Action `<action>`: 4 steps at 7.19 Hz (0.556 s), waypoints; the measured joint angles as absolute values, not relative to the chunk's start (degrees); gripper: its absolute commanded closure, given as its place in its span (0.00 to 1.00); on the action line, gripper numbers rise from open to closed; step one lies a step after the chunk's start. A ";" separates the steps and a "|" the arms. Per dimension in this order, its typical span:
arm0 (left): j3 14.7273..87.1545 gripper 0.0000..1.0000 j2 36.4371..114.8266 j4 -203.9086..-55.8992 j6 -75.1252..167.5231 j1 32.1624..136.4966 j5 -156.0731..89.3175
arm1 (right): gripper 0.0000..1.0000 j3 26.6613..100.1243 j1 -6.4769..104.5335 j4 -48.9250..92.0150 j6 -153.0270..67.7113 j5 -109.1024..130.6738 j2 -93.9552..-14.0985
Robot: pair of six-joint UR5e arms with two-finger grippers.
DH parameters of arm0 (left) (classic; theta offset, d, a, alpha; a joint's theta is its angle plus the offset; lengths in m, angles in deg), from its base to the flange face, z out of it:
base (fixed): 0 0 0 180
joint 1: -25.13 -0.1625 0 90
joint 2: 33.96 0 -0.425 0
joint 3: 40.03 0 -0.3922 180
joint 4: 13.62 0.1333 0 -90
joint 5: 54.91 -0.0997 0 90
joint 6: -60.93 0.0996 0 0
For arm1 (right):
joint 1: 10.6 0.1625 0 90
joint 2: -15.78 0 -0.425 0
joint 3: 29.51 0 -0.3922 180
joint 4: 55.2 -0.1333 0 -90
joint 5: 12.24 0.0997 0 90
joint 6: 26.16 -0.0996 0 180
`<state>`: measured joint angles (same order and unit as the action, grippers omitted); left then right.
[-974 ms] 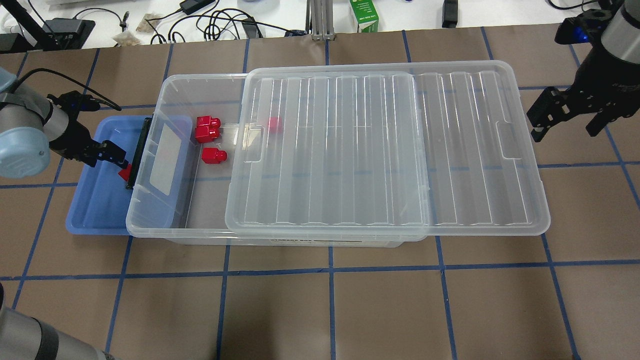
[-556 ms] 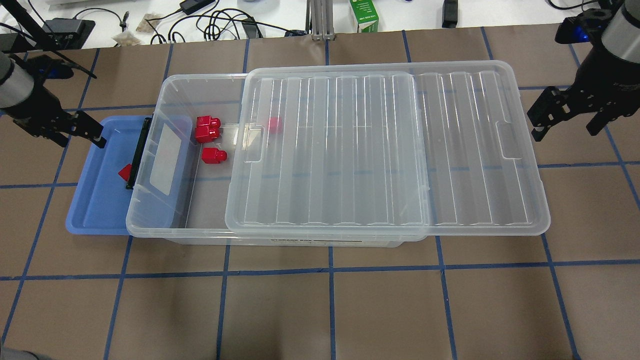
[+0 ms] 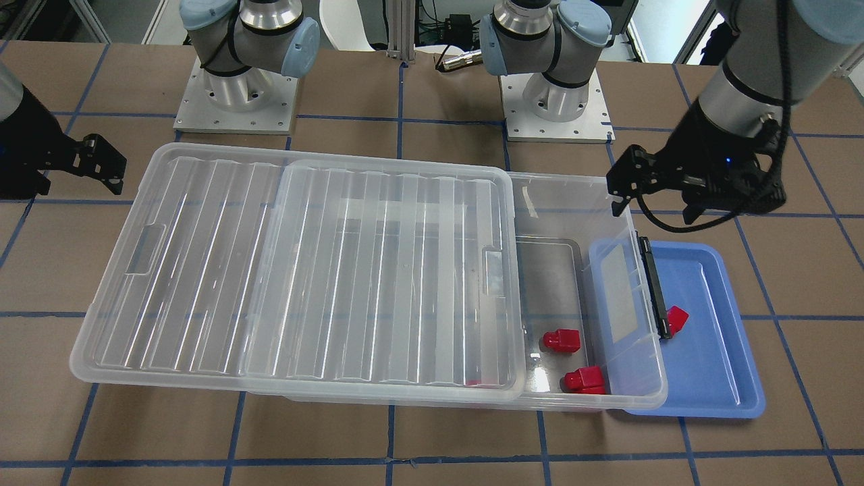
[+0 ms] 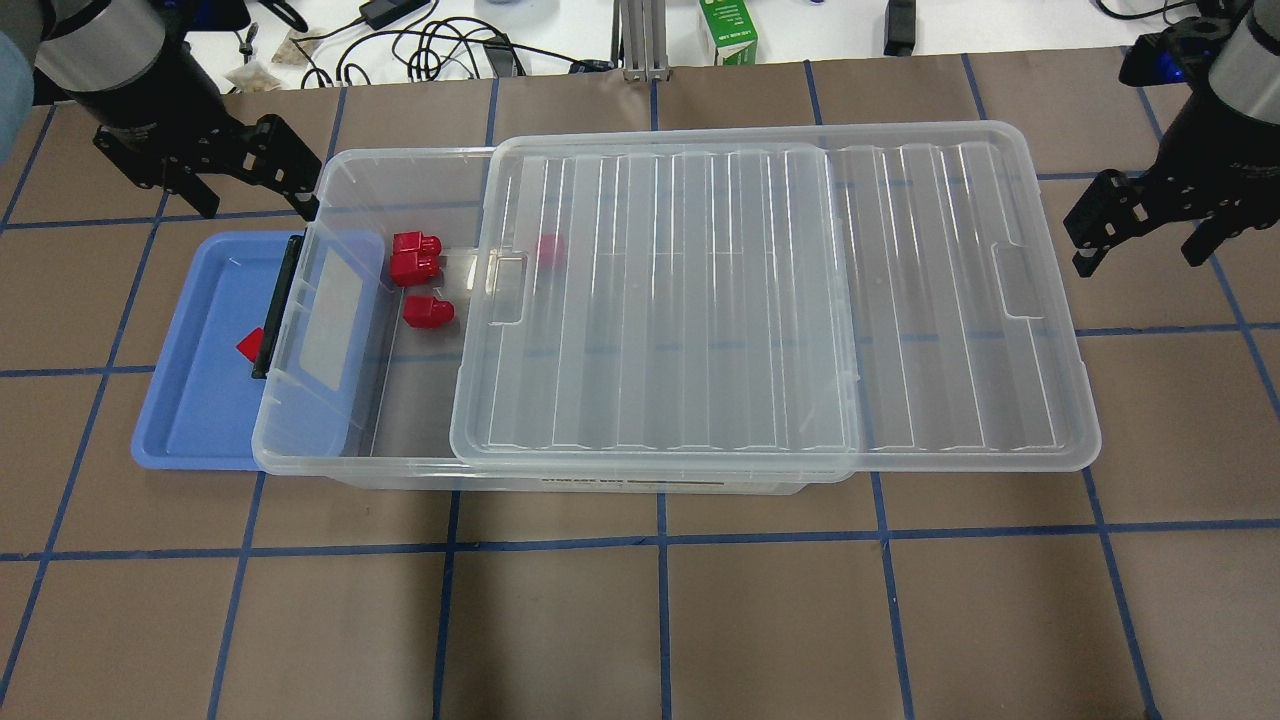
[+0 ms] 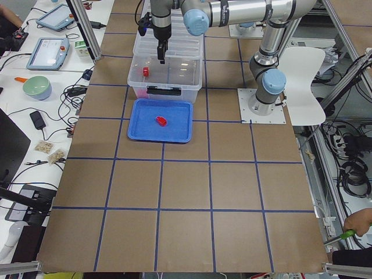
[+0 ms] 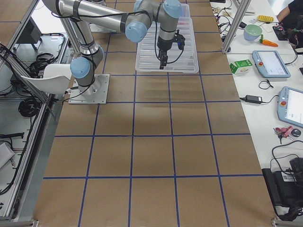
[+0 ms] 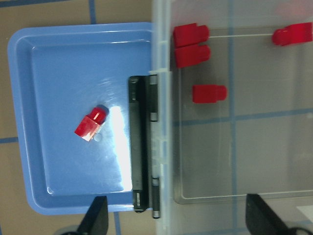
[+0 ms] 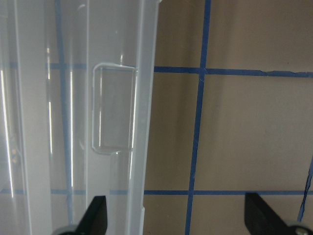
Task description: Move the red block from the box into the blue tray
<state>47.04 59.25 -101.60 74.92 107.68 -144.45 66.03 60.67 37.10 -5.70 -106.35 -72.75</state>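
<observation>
One red block (image 4: pixel 250 343) lies in the blue tray (image 4: pixel 190 420), beside the box's black latch (image 4: pixel 275 310); it also shows in the left wrist view (image 7: pixel 91 125) and the front view (image 3: pixel 676 317). The clear box (image 4: pixel 330 460) stands against the tray, its lid (image 4: pixel 760 300) slid to the right. In the uncovered end lie a pair of red blocks (image 4: pixel 415 255) and a single one (image 4: pixel 428 312). Another (image 4: pixel 548 247) shows through the lid. My left gripper (image 4: pixel 250 195) is open and empty, raised over the box's far left corner. My right gripper (image 4: pixel 1140 250) is open and empty beyond the lid's right edge.
A green carton (image 4: pixel 728 30) and cables (image 4: pixel 430 50) lie past the table's far edge. The two arm bases (image 3: pixel 236 94) (image 3: pixel 557 94) stand on the near side of the box. The lid overhangs the box on the right (image 8: pixel 142 122).
My left gripper was down at the red block in the tray. It has since risen and moved away to the box's far left corner, leaving the block in the tray. The right gripper barely moved.
</observation>
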 measured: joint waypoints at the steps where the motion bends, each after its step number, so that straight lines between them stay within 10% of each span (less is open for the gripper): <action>1: 47.17 0.00 57.81 -102.39 72.13 110.68 -145.72 | 0.00 66.07 59.36 38.53 -5.35 -106.35 -71.17; 4: 47.43 0.00 56.58 -103.08 66.49 116.05 -146.76 | 0.00 66.19 56.56 41.37 -4.34 -106.34 -67.15</action>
<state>47.43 56.58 -103.08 66.49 116.05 -146.76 66.19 56.56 41.37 -4.34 -106.34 -67.15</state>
